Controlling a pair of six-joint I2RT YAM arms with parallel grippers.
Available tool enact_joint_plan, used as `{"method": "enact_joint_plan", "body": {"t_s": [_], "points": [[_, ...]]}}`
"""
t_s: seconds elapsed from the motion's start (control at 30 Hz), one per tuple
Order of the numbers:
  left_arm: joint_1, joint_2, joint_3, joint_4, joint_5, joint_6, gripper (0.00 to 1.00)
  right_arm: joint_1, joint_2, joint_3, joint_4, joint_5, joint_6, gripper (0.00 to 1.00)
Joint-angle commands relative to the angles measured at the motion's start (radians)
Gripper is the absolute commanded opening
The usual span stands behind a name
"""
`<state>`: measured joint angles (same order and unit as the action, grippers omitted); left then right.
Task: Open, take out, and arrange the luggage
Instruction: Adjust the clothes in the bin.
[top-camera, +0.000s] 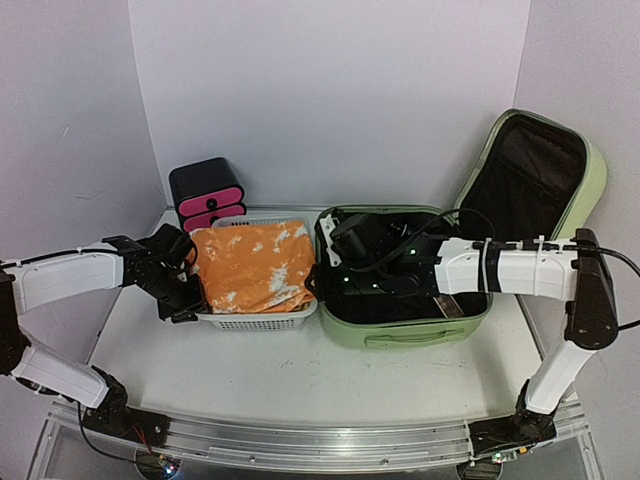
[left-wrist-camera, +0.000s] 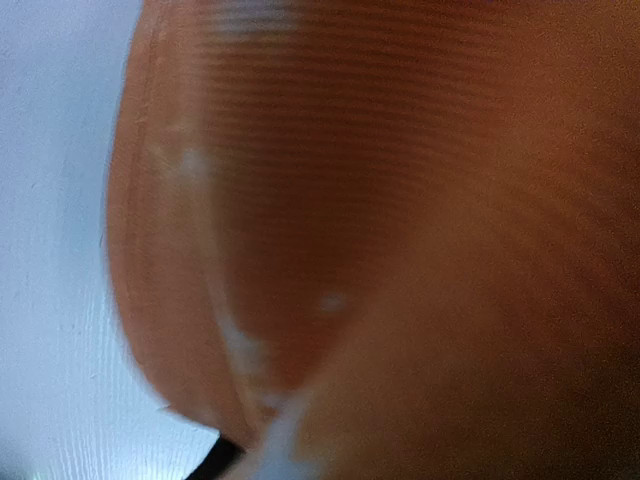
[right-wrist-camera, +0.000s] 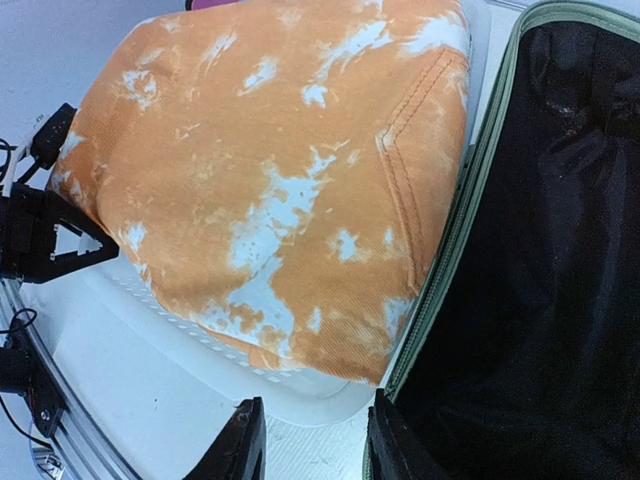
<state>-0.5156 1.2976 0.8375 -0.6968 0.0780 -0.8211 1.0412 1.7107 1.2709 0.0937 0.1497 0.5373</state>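
Note:
The luggage (top-camera: 420, 335) lies open on the table, a light-green shell with black lining (right-wrist-camera: 540, 250). Its lid (top-camera: 590, 190) leans against the right wall. My right arm reaches across the open shell, and my right gripper (top-camera: 328, 262) (right-wrist-camera: 315, 445) hovers at its left rim, open with nothing between its fingers. One fingertip is over the table and the other is by the green zipper edge (right-wrist-camera: 480, 170). My left gripper (top-camera: 185, 292) is pressed against the left front of the orange cloth (top-camera: 250, 262) (left-wrist-camera: 400, 200). The cloth fills the left wrist view, so those jaws are hidden.
The orange-and-white cloth (right-wrist-camera: 270, 180) is heaped in a white perforated basket (top-camera: 255, 322) (right-wrist-camera: 300, 395) directly left of the suitcase. A black drawer box with pink fronts (top-camera: 207, 195) stands behind the basket. Walls close in on three sides.

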Motion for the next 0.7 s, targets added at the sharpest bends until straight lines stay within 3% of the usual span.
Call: {"method": "enact_joint_plan", "body": {"t_s": [0.0,0.2,0.43,0.5,0.6,0.67], "points": [[0.014,-0.023,-0.007,-0.033,-0.067,-0.050,0.16,0.000,0.025,0.073,0.023,0.001,-0.027,0.35],[0.019,-0.222,-0.074,-0.214,-0.147,-0.119,0.13,-0.001,0.045,0.086,0.046,-0.012,-0.031,0.35],[0.054,-0.414,-0.182,-0.266,-0.097,-0.229,0.15,-0.001,0.099,0.109,0.070,-0.085,-0.018,0.42],[0.054,-0.453,-0.204,-0.262,-0.047,-0.247,0.32,0.000,0.105,0.111,0.070,-0.121,0.007,0.46],[0.053,-0.475,-0.196,-0.265,-0.005,-0.216,0.71,0.006,0.108,0.092,0.070,-0.143,0.050,0.51],[0.054,-0.482,-0.172,-0.283,0.008,-0.187,0.79,0.018,0.111,0.075,0.070,-0.155,0.075,0.55]]}}
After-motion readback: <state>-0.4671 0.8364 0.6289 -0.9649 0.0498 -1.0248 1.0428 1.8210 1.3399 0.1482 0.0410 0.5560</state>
